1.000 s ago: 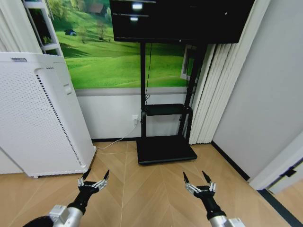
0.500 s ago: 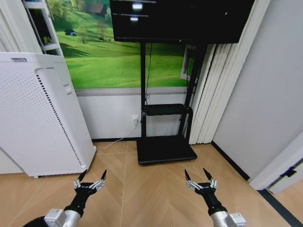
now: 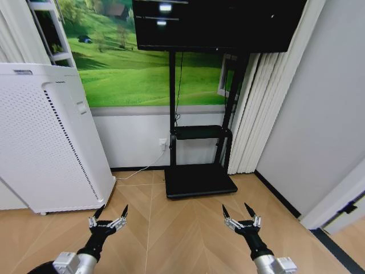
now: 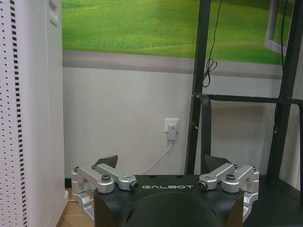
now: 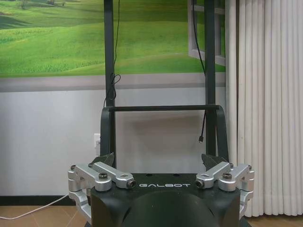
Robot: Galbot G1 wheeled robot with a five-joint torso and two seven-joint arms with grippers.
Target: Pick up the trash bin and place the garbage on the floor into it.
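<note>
Now I see my two grippers, the left gripper [image 3: 108,214] and the right gripper [image 3: 239,213], both spread wide and holding nothing above the floor [image 3: 171,234], near one TV stand [image 3: 199,180].

The floor [image 3: 188,228] bears a white appliance [image 3: 45,142] and a black TV-stand base [image 3: 199,180].

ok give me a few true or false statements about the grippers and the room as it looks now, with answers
1. Both the left gripper and the right gripper are open and hold nothing. True.
2. The white appliance stands to the robot's right. False: it stands to the left.
3. The TV stand base lies on the floor ahead, between the two grippers. True.
4. A plug sits in the wall socket. True.
5. The left gripper rests on the TV stand base. False: it hovers above bare parquet, short of it.
</note>
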